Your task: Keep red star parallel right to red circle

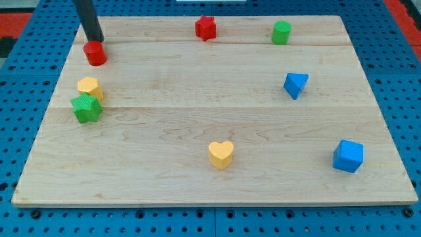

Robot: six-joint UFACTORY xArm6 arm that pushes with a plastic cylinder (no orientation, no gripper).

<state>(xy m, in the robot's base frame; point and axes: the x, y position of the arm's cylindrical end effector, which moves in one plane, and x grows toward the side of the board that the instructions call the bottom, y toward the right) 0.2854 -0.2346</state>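
We find the red star (206, 27) close to the top edge of the wooden table top (217, 112), a little left of the middle of that edge. It lies flat with its points spread evenly, so it has no long axis that we can name, and we cannot tell which way any one point aims. There is only a thin strip of board between it and the top edge, while bare wood runs to both sides and far toward the bottom edge.

The red circle (95, 53) sits near the top left corner, well apart from the star and somewhat lower on the board. It is a short round block, so it has no heading either. Little room is left between it and the left edge. My tip (96, 41) stands at the circle's upper side, touching it or just about; we cannot tell which. The rod has no jaws and holds nothing.

Below the circle, along the left edge, a yellow block (89, 87) whose shape we cannot make out touches a green star (86, 108). A green cylinder (281, 31) stands near the top edge, right of the red star with clear wood between them. A blue triangle (295, 85) lies toward the right edge at mid height, a blue cube (348, 156) sits near the bottom right corner, and a yellow heart (221, 155) lies near the middle of the bottom edge.
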